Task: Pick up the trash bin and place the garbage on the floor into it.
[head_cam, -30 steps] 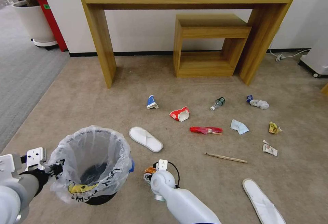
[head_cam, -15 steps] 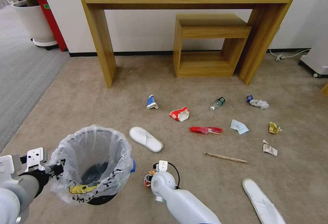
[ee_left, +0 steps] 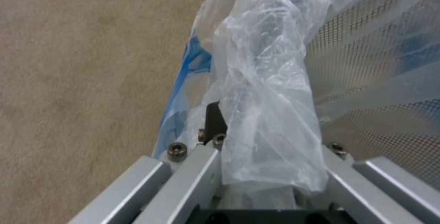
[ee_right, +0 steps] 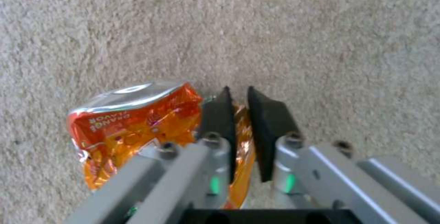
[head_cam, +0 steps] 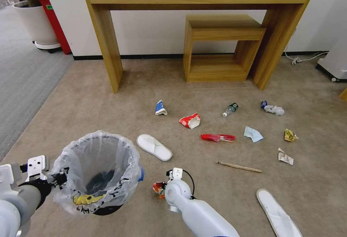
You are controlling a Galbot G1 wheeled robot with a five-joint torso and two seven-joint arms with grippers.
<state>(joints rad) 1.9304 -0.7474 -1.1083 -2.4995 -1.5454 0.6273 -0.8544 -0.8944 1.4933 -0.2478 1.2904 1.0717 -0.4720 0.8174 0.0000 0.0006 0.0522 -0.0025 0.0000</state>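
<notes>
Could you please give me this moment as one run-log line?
left pincer: shut on trash bin rim | right pincer: closing at orange wrapper, beside bin | floor: slippers, bottle, mask remain

left arm reaches in low at the lower left, its tool clamped tight. right arm stretches forward at bottom centre, wrist bent down, its tool pinched nearly closed.

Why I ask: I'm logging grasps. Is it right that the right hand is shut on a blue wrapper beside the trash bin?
Not quite: the wrapper is orange, as the right wrist view shows. The right hand is still closing at it beside the trash bin.
</notes>
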